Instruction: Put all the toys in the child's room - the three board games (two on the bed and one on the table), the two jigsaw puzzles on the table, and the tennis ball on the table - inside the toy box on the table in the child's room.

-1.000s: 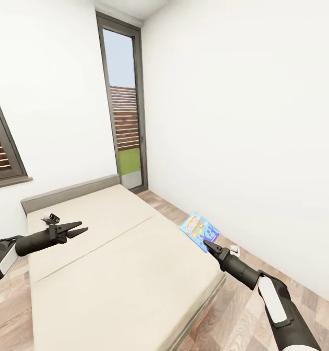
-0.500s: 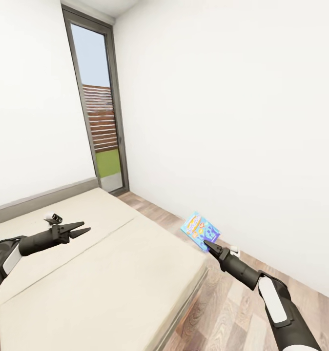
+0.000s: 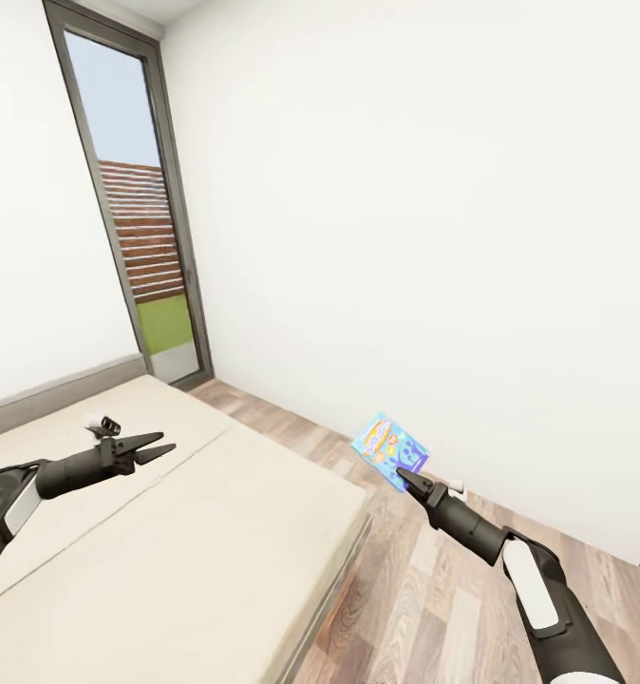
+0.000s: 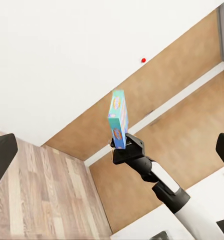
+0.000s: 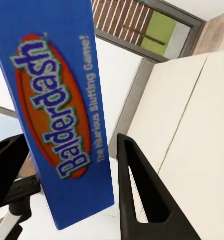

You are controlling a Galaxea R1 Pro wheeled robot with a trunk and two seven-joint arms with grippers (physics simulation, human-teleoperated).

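A blue board game [image 3: 389, 449] is held tilted above the plank floor, beside the cream bed [image 3: 197, 532].

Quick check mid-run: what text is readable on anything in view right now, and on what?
"Balderdash": large logo on the edge of the blue board game held by the right gripper.
"The Hilarious Bluffing Game!": smaller line beside it; slightly blurred.
Cover print in the head view: too small to read.

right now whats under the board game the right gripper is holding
The blue Balderdash box is pinched in the right gripper in mid-air. Beneath it lies wood-plank floor, between the bed and the white wall. The box covers a small patch of floor.
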